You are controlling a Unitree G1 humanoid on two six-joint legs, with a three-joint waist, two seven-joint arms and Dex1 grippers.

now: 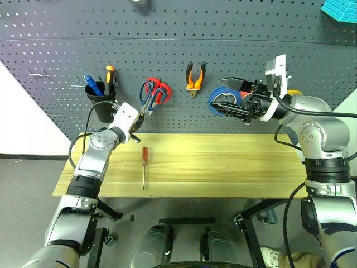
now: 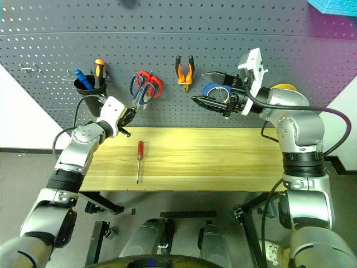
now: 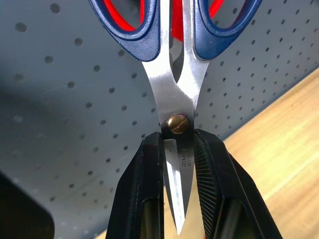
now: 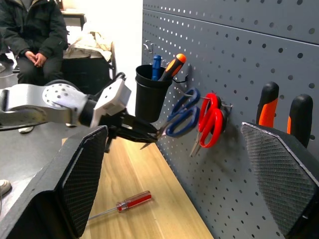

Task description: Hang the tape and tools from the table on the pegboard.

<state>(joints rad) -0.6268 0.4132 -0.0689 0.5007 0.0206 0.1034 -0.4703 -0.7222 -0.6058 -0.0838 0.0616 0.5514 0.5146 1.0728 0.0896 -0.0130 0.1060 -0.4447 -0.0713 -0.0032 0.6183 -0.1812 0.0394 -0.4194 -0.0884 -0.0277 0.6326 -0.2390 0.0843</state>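
My left gripper (image 3: pixel 177 139) is shut on the blades of the dark-handled scissors (image 3: pixel 174 94), just below their pivot. It holds them up against the pegboard (image 1: pixel 56 56), and their handles overlap the red-handled scissors (image 1: pixel 160 92). I cannot tell whether they rest on a hook. The red-handled screwdriver (image 1: pixel 144 162) lies on the table (image 1: pixel 234 167), left of centre. The orange-and-black pliers (image 1: pixel 194 78) hang on the board. My right gripper (image 1: pixel 220 94) is open and empty, held level in front of a blue roll (image 1: pixel 223 101). A bit of yellow (image 1: pixel 294 92), perhaps the tape, peeks from behind my right wrist.
A black cup (image 1: pixel 103 103) on the board's left holds a blue and an orange-black screwdriver. Bare hooks (image 1: pixel 39 74) sit further left. A person (image 4: pixel 35 30) sits in the background beyond the table's left end.
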